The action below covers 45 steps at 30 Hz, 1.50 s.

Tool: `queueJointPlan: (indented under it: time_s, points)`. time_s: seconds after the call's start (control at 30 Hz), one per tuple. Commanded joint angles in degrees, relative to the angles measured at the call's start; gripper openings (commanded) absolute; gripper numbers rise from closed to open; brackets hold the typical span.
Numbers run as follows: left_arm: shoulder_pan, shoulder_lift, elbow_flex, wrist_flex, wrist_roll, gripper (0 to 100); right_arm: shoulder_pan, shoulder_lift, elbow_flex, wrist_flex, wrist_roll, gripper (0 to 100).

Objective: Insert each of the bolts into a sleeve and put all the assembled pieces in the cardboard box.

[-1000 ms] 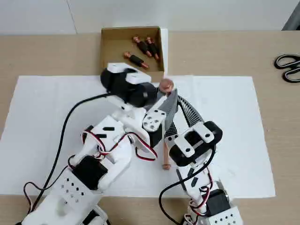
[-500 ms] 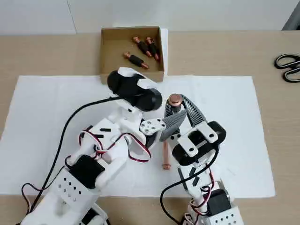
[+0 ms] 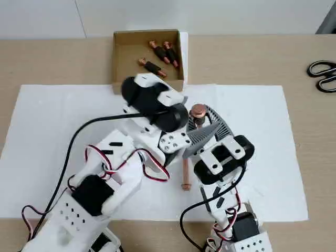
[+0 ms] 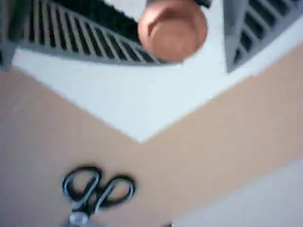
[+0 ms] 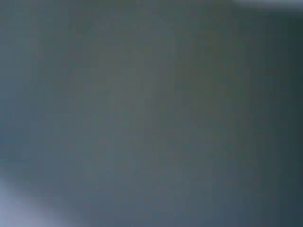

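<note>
The right claw is clamped on the upright bolt, so we should squeeze tight and go slowly round the left arm to the cardboard box.

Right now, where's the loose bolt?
High view: the loose bolt lies on the white paper between the left arm and the right arm, head toward their bases.

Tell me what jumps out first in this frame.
The left arm and right arm crowd together over the white paper, with a copper bolt head standing up between them. A loose bolt lies on the paper nearer the arms' bases. Three assembled pieces sit in the cardboard box at the paper's far edge.
</note>
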Motion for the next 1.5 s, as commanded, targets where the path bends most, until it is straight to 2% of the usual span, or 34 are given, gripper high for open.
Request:
queueJointPlan:
  time_s: [0.0,0.1,0.2,0.37,0.43,0.6,0.67,0.83,0.93,1.07,1.17,1.3,1.47]
  points:
    - [-0.1,-0.6,-6.4,1.4,-0.3,28,0.2,-0.8,-1.0,-1.3,-0.1,0.4]
    - [-0.3,-0.7,-10.2,7.3,-0.4,28,0.2,-0.8,-0.7,-1.3,-0.1,0.4]
    - [-4.7,-0.7,-12.0,11.9,-0.2,27,0.2,-0.8,-0.6,-1.3,-0.1,0.4]
    - [-14.9,-6.2,-10.2,11.3,-0.1,27,0.2,-0.8,-0.5,-1.3,-0.1,0.4]
    - [-17.2,-9.2,-6.6,9.8,-0.1,23,0.2,-0.8,-0.5,-1.2,-0.1,0.4]
    - [-19.5,-19.3,6.8,9.1,-0.3,6,0.0,-0.3,-0.5,-0.5,-0.1,0.4]
    - [-19.6,-22.8,12.4,7.7,-0.1,0,0.0,-0.4,-0.6,2.6,-0.1,0.4]
    - [-19.8,-27.4,24.8,4.1,-0.1,1,2.0,-0.2,-1.0,17.1,-0.4,0.4]
    - [-24.2,-28.5,31.0,-2.3,0.0,1,7.3,-0.2,-1.5,22.8,-0.5,0.4]
    - [-33.7,-29.4,38.8,-17.0,0.0,1,12.9,-0.1,-5.7,29.6,-3.0,0.4]
    - [-36.9,-30.1,42.1,-20.0,0.0,1,13.0,1.0,-11.1,32.7,-2.5,0.3]
    - [-39.0,-31.8,44.4,-20.0,0.0,1,13.3,12.2,-19.4,35.1,0.0,0.3]
    - [-41.7,-37.7,47.1,-20.0,0.0,1,13.3,37.5,-37.2,35.6,-0.1,0.3]
